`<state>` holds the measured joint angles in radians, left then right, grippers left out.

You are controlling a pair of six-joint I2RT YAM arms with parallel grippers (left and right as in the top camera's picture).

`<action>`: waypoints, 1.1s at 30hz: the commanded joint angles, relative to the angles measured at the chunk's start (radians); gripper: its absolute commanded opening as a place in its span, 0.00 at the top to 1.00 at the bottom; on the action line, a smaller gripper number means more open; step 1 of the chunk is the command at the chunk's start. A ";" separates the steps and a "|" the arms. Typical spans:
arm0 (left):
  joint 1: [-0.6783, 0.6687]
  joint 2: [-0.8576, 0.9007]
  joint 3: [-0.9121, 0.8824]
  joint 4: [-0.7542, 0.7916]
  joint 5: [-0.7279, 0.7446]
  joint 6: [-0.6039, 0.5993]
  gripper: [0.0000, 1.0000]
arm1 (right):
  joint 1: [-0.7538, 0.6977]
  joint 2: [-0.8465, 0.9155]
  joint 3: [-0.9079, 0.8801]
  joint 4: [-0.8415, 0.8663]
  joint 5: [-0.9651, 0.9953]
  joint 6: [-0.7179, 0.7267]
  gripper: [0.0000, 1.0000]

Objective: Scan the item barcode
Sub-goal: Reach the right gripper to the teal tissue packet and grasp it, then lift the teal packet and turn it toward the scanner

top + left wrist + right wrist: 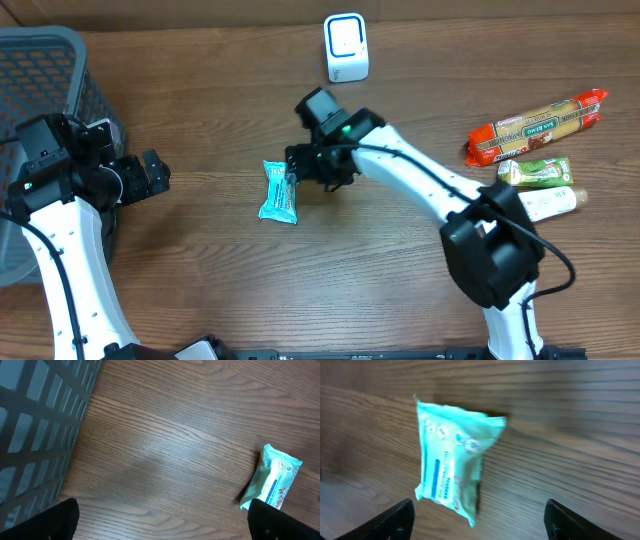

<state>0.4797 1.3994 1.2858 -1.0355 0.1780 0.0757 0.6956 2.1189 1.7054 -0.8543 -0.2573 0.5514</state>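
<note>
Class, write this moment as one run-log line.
right claw open near teal plastic packet | left claw open, empty | packet lying on brown wooden table

At your left, a dark mesh basket stands on the wooden table. Over on your right lie an orange pasta packet, a green packet near it, and a white bottle just beside that.

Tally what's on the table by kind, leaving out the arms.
Packaged goods: 4 (teal packet, orange-red pack, green pack, white container)
White scanner: 1
Grey basket: 1
Total: 6
</note>
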 commanded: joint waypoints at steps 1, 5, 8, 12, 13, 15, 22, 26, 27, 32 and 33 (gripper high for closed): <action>-0.002 0.006 0.010 0.000 -0.005 -0.020 0.00 | 0.058 0.031 -0.005 0.069 0.043 -0.031 0.11; -0.002 0.006 0.010 0.000 -0.005 -0.020 0.00 | 0.108 0.043 -0.005 0.095 0.151 -0.027 0.06; -0.002 0.006 0.010 0.000 -0.005 -0.020 0.01 | 0.130 0.051 -0.005 0.111 0.185 -0.027 0.06; -0.002 0.006 0.010 0.000 -0.005 -0.020 0.00 | 0.156 0.089 -0.005 0.147 0.247 -0.024 0.06; -0.002 0.006 0.010 0.000 -0.005 -0.020 0.01 | 0.161 0.104 -0.005 0.154 0.258 -0.024 0.06; -0.002 0.006 0.010 0.000 -0.005 -0.020 0.01 | 0.166 0.128 -0.005 0.166 0.260 -0.024 0.06; -0.002 0.006 0.010 0.000 -0.005 -0.020 0.00 | 0.167 0.149 -0.004 0.174 0.260 -0.024 0.18; -0.002 0.006 0.010 0.000 -0.005 -0.020 0.00 | 0.163 0.148 0.003 0.133 0.256 -0.024 0.28; -0.002 0.006 0.010 0.000 -0.005 -0.020 0.01 | 0.160 0.146 0.010 0.113 0.256 -0.024 0.33; -0.002 0.006 0.010 0.000 -0.005 -0.020 0.00 | 0.124 0.134 0.077 -0.037 0.234 -0.029 0.39; -0.002 0.006 0.010 0.000 -0.005 -0.020 0.01 | 0.113 0.130 0.090 -0.072 0.234 -0.028 0.38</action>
<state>0.4797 1.3994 1.2858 -1.0359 0.1780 0.0757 0.8459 2.2547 1.7378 -0.8707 -0.0208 0.5236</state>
